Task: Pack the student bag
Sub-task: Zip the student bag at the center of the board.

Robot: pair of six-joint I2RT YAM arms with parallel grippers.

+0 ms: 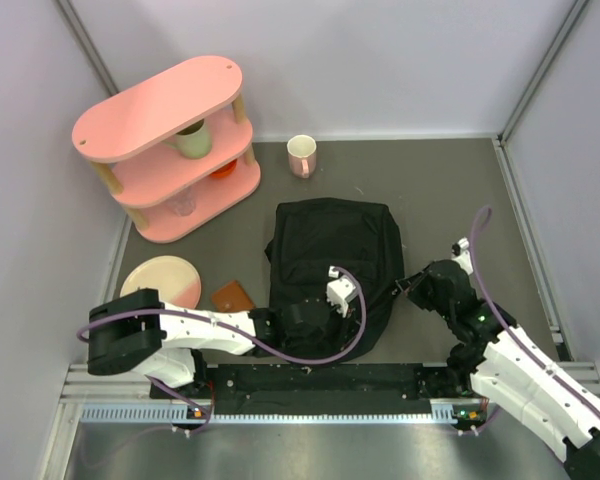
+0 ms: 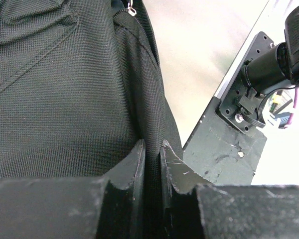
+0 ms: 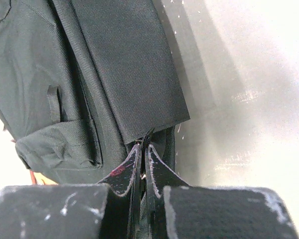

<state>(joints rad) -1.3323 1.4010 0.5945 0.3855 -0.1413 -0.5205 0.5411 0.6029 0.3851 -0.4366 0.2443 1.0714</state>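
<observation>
The student bag [image 1: 330, 250] is a large black fabric backpack lying flat in the middle of the table. My left gripper [image 2: 152, 144] is at the bag's near edge, shut on a raised fold of its black fabric [image 2: 152, 119], with a zip slider [image 2: 131, 10] farther up the seam. My right gripper [image 3: 143, 145] is at the bag's right side [image 1: 408, 284], shut on a thin zip pull [image 3: 147, 135] that sticks out from under a flap of the bag [image 3: 119, 64].
At the back left stands a pink three-tier shelf [image 1: 170, 140] holding a green mug [image 1: 192, 140]. A pink-and-white mug [image 1: 301, 155] stands behind the bag. A pink plate [image 1: 162, 280] and a small brown book [image 1: 232, 296] lie left of it. Walls close in on both sides.
</observation>
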